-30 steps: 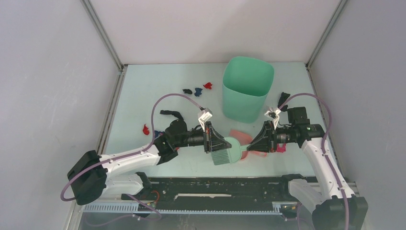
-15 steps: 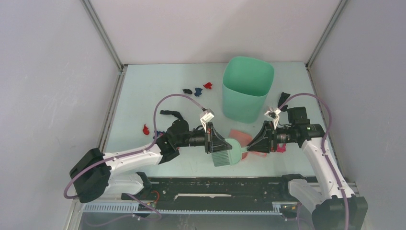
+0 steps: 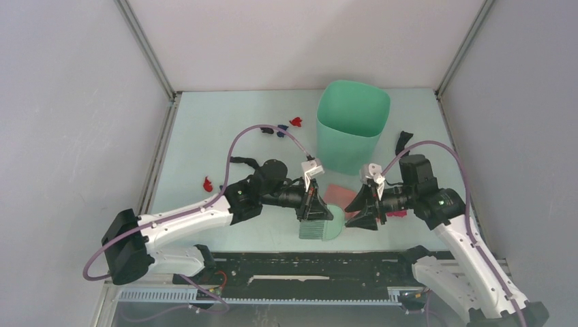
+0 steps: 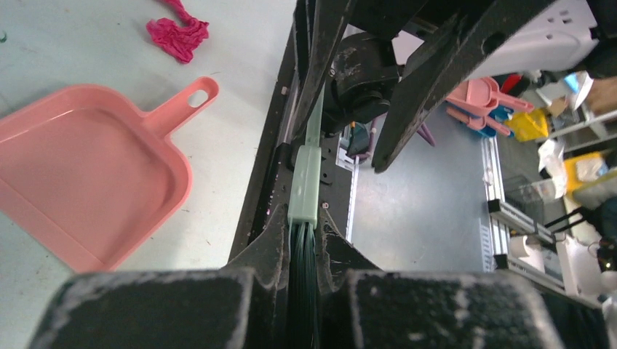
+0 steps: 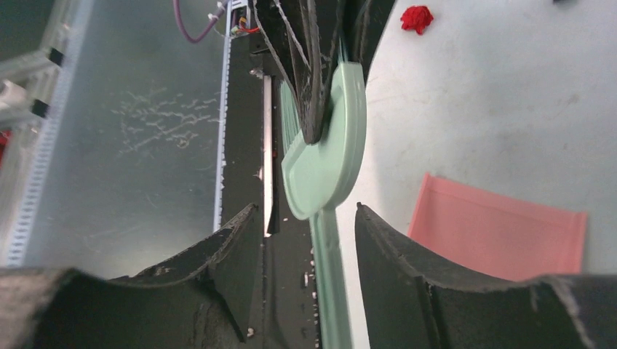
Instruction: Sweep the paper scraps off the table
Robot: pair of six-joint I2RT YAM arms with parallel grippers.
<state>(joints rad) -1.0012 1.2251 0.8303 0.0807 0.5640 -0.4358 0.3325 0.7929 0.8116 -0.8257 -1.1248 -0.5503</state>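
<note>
- The left gripper sits near the table's front edge, closed tight on the head of a green hand brush. Its wrist camera shows the dark bristles pinched between its fingers.
- The right gripper faces it from 3 o'clock with its jaws spread wide. Its wrist camera shows the brush handle running between the fingers with a gap on each side, so it grips nothing.
- A pink dustpan lies flat on the table at 12 o'clock, just behind both grippers, which partly hide it from above. The left wrist camera shows most of the pan, with its handle.
- A tall mint-green bin stands further back at 12 o'clock.
- The paper scraps lie scattered around the table.
- A magenta scrap lies at 3 o'clock beside the right arm. It is hard to see from above and plain in the left wrist view, near the dustpan's handle.
- A red scrap lies well off at 9 o'clock.
- A black scrap lies at 10 o'clock.
- Red and dark blue bits lie at 11 o'clock beside the bin, partly crossed by a purple cable.
- Another black piece lies at 2 o'clock.
- The right wrist camera shows one red bit, the edge of a dark bit and part of the dustpan beyond the brush.
</note>
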